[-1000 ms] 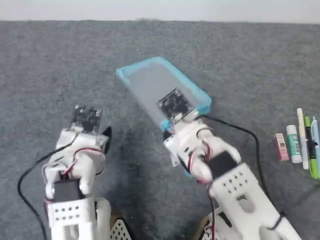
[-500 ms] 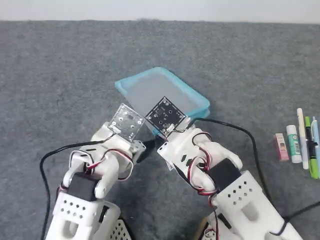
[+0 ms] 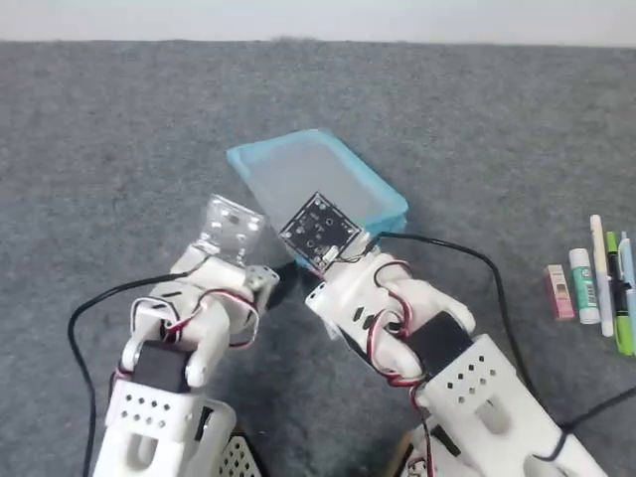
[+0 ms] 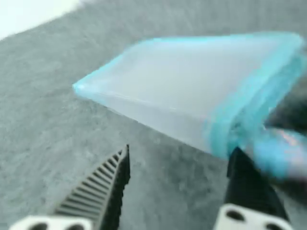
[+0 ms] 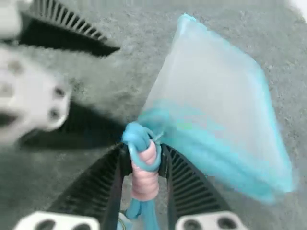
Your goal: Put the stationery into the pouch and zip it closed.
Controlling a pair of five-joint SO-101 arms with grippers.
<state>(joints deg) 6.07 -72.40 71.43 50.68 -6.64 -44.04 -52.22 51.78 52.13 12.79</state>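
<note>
Right wrist view: my right gripper (image 5: 141,158) is clamped on the pink-and-blue pull cord (image 5: 144,175) at one corner of the pouch (image 5: 216,120). The pouch's pale blue body fans out past my fingertips. My left gripper (image 4: 181,152) is spread wide with nothing between its jaws. The pouch sits just ahead of its tips, with the held corner close by one finger. The stationery (image 3: 596,283), pens and a few short pieces in a row on the grey mat (image 3: 119,139), lies well apart from both sets of jaws, off to my right side.
</note>
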